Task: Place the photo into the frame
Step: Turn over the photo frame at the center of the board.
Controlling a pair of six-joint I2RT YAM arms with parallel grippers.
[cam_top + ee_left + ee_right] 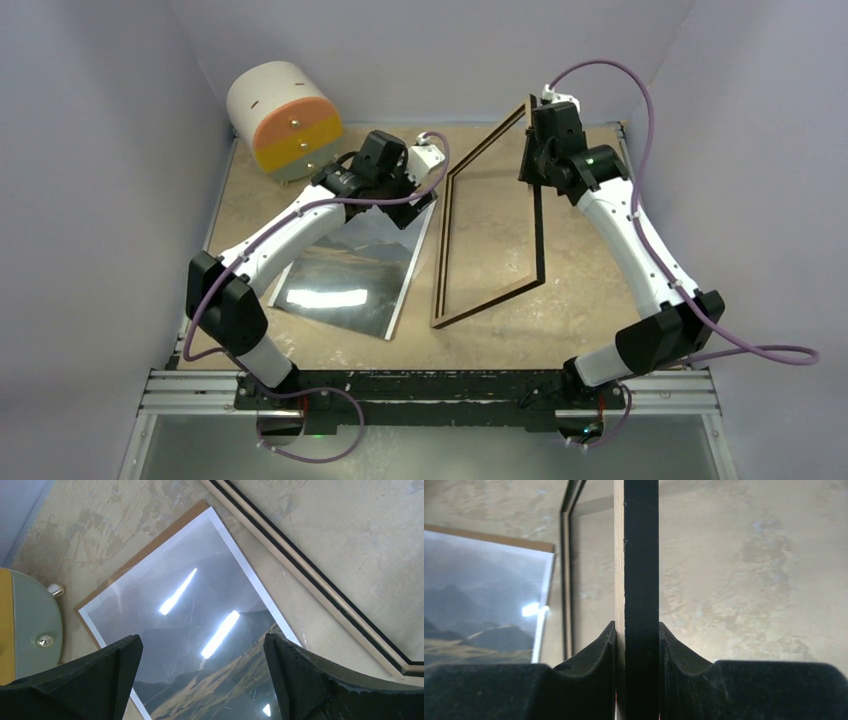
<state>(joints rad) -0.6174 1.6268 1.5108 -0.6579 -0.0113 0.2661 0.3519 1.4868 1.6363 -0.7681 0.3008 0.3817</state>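
Note:
The photo [345, 280], a glossy dark mountain landscape with a white border, lies face up on a brown backing panel [412, 272] left of centre. My left gripper [410, 205] hovers open over the photo's far end; in the left wrist view the photo [200, 605] shows between the spread fingers of the gripper [201, 650]. The frame [490, 303], with a black front and a pale wood back, is tilted up on its left long edge. My right gripper [535, 170] is shut on its raised far right edge; the right wrist view shows the jaws of that gripper [636, 630] clamped on the frame edge [640, 555].
A cream drum with an orange and yellow face [285, 118] lies at the back left, also seen in the left wrist view [25, 625]. The frame's lower rail [320, 590] runs just right of the photo. Grey walls enclose the tabletop on three sides.

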